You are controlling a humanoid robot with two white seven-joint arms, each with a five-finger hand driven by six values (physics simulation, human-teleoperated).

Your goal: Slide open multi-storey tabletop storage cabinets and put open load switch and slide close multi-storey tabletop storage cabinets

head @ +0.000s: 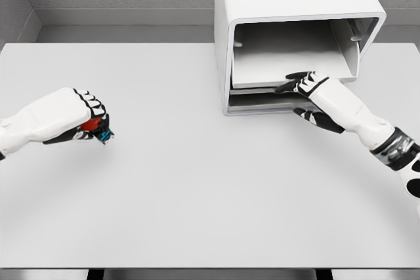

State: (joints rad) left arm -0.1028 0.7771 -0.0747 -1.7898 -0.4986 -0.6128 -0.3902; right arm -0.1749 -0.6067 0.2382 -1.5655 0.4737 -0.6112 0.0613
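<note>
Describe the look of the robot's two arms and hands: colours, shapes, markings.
Both arms are smooth, glossy white shells that taper toward the wrist. The left hand has white finger segments with black joints between them. The right hand shows the same white plates over black fingers and palm. The right arm carries a dark band with grey markings above the wrist. No loose cables show.
</note>
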